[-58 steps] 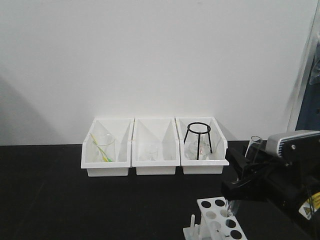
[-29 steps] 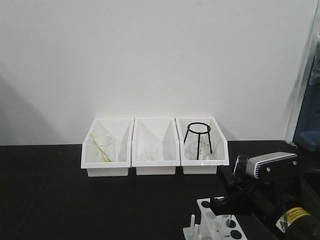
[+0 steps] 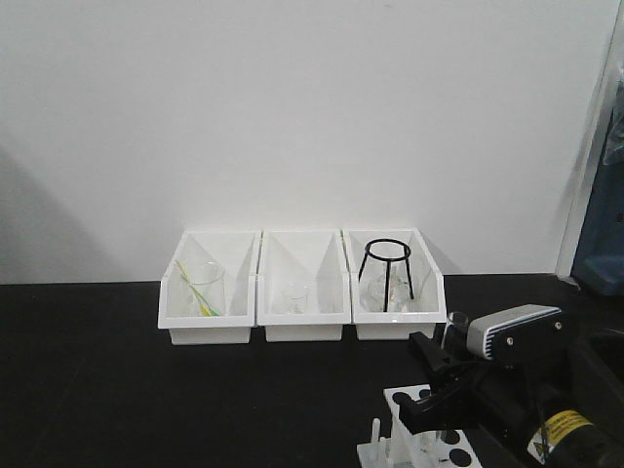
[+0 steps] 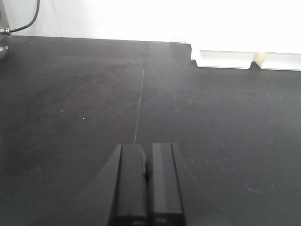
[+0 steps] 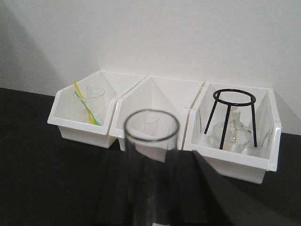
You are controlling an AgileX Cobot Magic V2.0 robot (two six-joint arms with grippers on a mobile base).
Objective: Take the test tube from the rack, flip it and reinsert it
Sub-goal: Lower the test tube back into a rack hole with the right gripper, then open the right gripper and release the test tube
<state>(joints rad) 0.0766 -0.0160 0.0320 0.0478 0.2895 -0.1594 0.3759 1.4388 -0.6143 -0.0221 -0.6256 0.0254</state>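
While my right gripper grasps the test tube at the rack, I should hold it upright, centred over one hole; left gripper clenched, empty.

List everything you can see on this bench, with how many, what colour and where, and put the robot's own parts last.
bins: three, white, side by side against the wall.
beaker with yellow and green sticks: one, clear, left bin.
small beaker: one, clear, middle bin.
tripod stand: one, black wire, right bin, over a clear glass vessel.
rack: one, white, front right of the black table.
test tube: one, clear, upright above the rack, lower end hidden.
right jaws: one pair, black, closed on the test tube.
left jaws: one pair, black, closed, empty, above bare table.
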